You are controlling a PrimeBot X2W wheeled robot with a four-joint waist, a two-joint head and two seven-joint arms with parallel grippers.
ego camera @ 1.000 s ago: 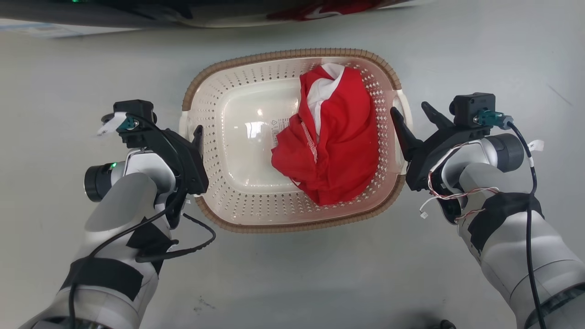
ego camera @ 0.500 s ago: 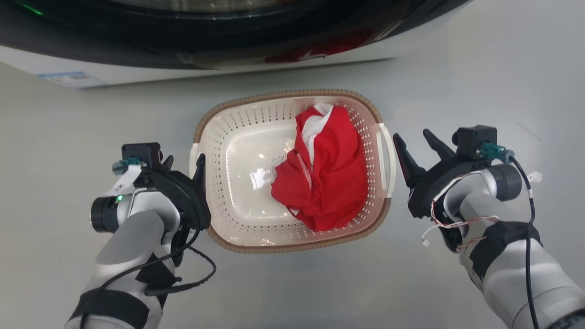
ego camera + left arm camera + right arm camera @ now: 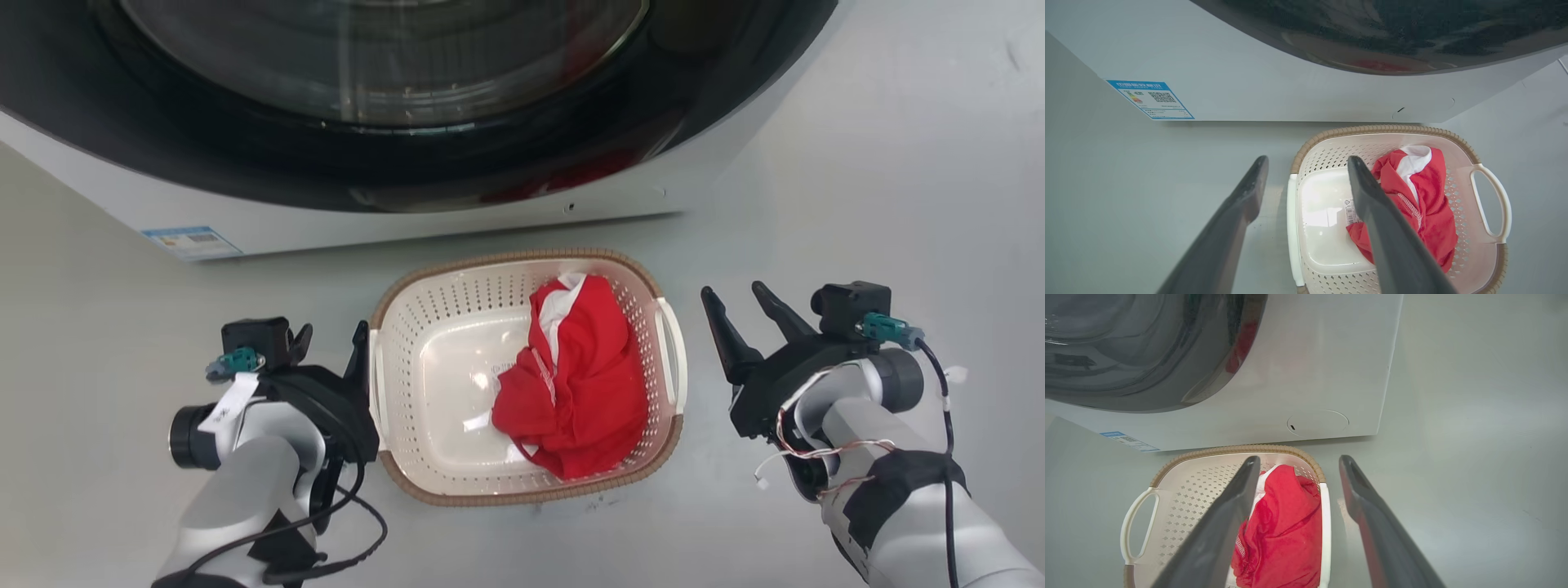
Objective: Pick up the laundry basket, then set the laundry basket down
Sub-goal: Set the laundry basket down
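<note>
White laundry basket (image 3: 441,314) holding red garment (image 3: 588,384), left gripper (image 3: 331,335) and right gripper (image 3: 732,294) released, fingers spread

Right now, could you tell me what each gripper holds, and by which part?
Nothing is held: the left gripper and right gripper are both open, either side of the laundry basket.

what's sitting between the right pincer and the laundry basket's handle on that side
Nothing visible. The right pincer is open beside the laundry basket, and a strip of bare floor separates its fingers from the white side handle. The red garment lies inside the basket, clear of that handle.
</note>
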